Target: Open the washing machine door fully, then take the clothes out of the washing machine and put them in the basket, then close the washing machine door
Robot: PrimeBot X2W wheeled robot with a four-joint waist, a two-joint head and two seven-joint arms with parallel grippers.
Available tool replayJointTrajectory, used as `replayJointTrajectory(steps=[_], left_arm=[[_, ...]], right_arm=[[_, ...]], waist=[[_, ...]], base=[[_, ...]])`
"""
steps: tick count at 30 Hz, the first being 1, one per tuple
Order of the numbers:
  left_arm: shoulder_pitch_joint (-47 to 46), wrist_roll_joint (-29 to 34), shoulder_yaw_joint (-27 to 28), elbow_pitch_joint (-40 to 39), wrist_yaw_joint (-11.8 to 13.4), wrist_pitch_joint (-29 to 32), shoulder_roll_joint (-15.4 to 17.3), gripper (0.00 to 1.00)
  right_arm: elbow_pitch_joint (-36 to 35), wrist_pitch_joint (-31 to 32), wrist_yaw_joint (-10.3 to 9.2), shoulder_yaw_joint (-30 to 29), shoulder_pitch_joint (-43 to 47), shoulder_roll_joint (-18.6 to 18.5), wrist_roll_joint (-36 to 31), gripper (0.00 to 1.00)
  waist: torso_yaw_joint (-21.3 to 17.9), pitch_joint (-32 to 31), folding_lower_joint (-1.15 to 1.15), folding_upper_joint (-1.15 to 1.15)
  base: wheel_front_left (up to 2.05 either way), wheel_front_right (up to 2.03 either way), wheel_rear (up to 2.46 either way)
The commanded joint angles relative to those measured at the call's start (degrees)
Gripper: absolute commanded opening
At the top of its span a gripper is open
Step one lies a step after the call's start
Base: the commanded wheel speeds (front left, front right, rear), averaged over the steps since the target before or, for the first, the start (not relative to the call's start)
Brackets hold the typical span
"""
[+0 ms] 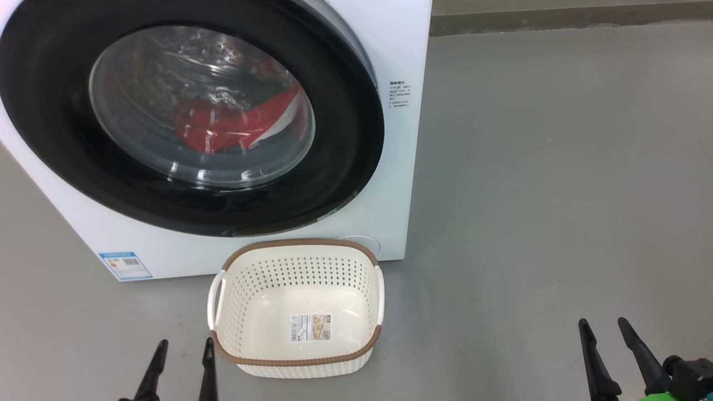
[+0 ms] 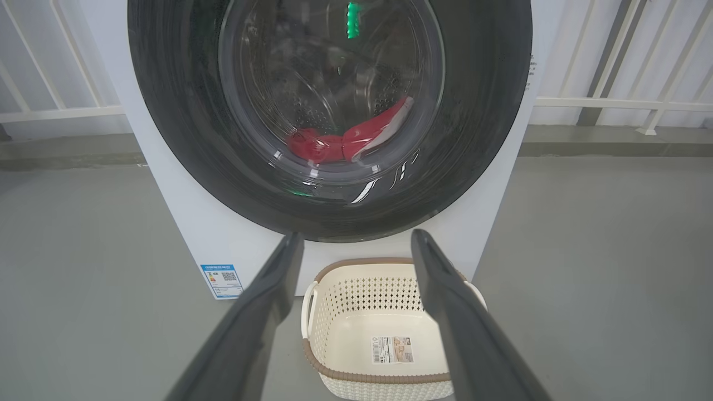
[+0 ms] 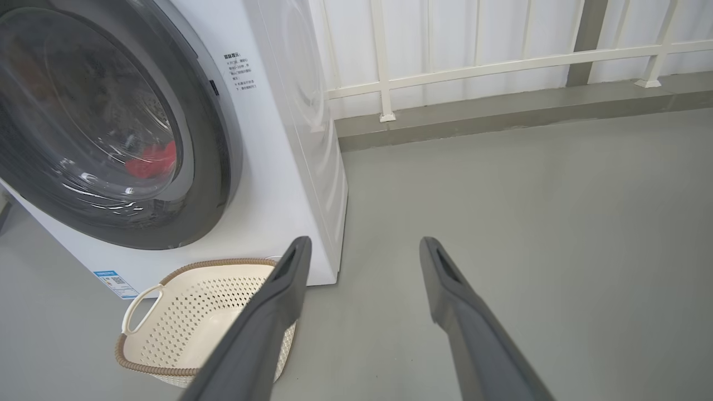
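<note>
While the washing machine door (image 1: 50, 111) sits flush against the front of the washing machine (image 1: 392, 44), the drum is reachable only through it. At far left, a small blue label (image 1: 125, 265) is stuck to the lower corner of the white front panel. Just right of it and nearer the robot, the left gripper (image 1: 185, 342) hovers above the grey floor (image 1: 557, 167) with its two dark fingers spread wide and nothing between them; its right finger is just beside the near left corner of the basket (image 1: 301, 244).

The clothes (image 1: 223, 125) lie low in the drum behind the clear bulging glass – a red bundle with a white edge showing at its right. The door's black rim and glass stand between both grippers and this fabric.

Directly below the door, the basket stands upright on the floor, its far rim close against the machine's front; contact cannot be confirmed. It holds only a paper label (image 1: 310, 327) on its bottom.

Further right, small printed text (image 1: 399, 94) marks the panel's edge. The right gripper (image 1: 602, 322) hovers well apart from the basket – fingers wide, holding nothing. Beyond, a white railing (image 3: 473, 61) stands on a low kerb (image 3: 501, 114).
</note>
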Motion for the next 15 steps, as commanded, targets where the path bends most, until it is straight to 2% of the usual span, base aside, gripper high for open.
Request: replayJointTrajectory(steps=[1,15], left_arm=[[-0.5,0.5,2.2,-1.0,-0.3,-0.7,0.2,1.00],[-1.1,-1.2,2.2,-0.7,-0.7,-0.7,0.1,1.00]], right_arm=[[-1.3,-0.8,0.02,1.0,-0.4,-1.1,-0.4,1.00],[-1.8,-0.8,0.02,0.4,-0.8,-0.8,-0.8,1.00]], waist=[[-0.1,0.0,0.00,0.00],[-0.2,0.4,0.00,0.00]], base=[[0.00,0.00,0.00],[0.00,0.00,0.00]])
